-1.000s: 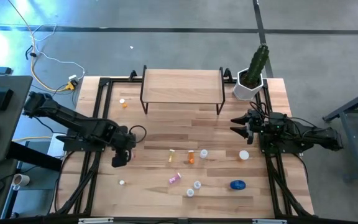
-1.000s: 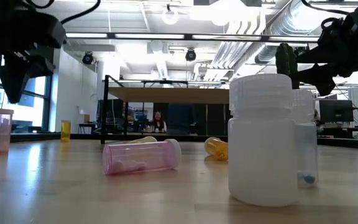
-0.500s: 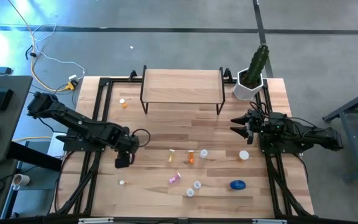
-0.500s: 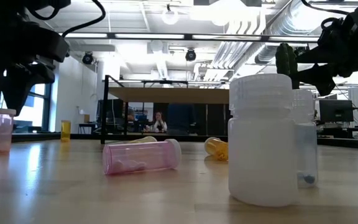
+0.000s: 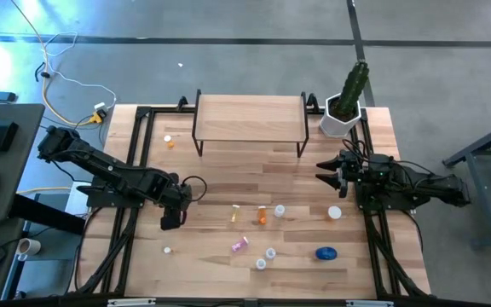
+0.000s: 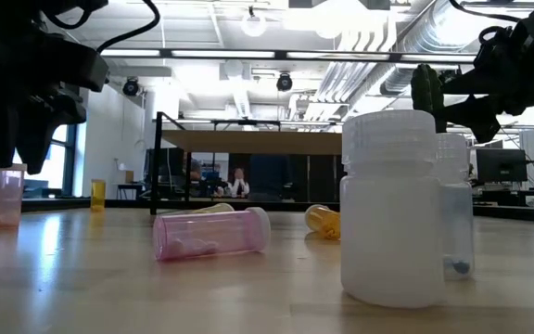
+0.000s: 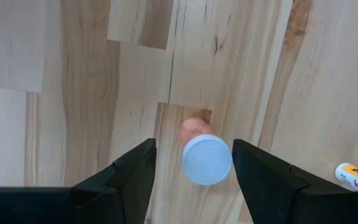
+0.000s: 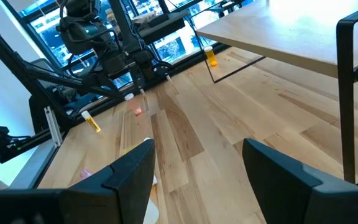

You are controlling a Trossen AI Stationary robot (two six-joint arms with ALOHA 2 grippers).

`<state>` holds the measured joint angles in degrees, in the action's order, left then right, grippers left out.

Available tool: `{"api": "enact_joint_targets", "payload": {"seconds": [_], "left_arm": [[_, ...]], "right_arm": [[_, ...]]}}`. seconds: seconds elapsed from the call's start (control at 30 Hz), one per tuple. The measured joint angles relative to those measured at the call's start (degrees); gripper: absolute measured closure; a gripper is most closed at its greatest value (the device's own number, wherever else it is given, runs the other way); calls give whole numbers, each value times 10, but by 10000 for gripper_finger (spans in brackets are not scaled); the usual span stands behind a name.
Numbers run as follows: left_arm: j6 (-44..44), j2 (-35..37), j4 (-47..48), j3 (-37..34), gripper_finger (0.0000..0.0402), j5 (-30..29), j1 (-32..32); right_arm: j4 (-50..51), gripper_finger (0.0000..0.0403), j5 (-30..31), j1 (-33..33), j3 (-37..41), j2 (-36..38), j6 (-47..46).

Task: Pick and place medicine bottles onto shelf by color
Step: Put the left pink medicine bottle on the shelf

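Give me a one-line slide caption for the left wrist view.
Left gripper, open, hangs straight above an upright white-capped pink bottle on the wooden table.

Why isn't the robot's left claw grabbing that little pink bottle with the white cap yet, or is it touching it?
Apart. In the left wrist view, the left gripper is open around the small pink white-capped bottle, with bare wood showing between the cap and the left finger.

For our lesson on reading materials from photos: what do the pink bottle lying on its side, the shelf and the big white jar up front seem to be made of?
Pink bottle: likely translucent plastic; light passes through it.
Shelf: pale wood board with visible grain, on thin black legs that look like metal.
White jar: probably frosted, milky plastic with a ridged lid.
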<state>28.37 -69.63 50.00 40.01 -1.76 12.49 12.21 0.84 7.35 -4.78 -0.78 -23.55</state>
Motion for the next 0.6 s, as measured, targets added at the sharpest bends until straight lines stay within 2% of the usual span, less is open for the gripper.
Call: {"api": "enact_joint_targets", "payload": {"seconds": [0.23, 0.6], "left_arm": [[0, 0, 0, 0, 219, 5, 0], [0, 0, -1, 0, 272, 11, 0]], "right_arm": [[0, 169, 0, 0, 0, 0, 0], [0, 169, 0, 0, 0, 0, 0]]}}
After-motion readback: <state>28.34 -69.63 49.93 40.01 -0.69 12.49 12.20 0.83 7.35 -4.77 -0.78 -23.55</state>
